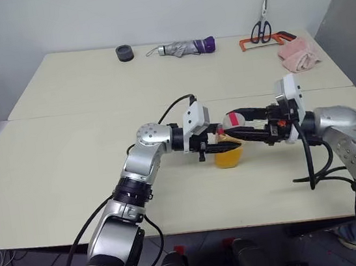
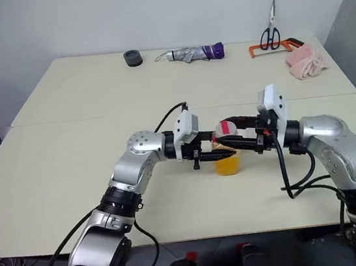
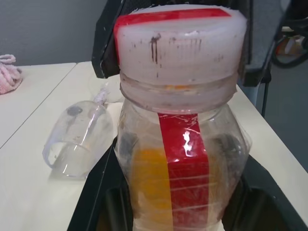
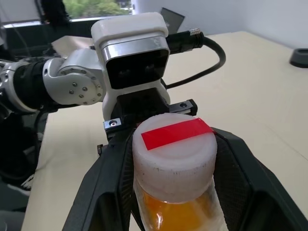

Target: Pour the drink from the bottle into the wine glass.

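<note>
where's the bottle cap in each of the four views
Left eye: cap at centre, between the two grippers.
Right eye: cap at centre, above the orange drink.
Left wrist: cap at the top, on the bottle.
Right wrist: cap low at centre.
Shared landmark: the cap's red strip.

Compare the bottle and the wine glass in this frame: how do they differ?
The bottle stands upright; the wine glass lies on its side on the table. The bottle holds orange drink; the glass looks empty. The bottle is capped, the glass open-mouthed. Both are clear.
</note>
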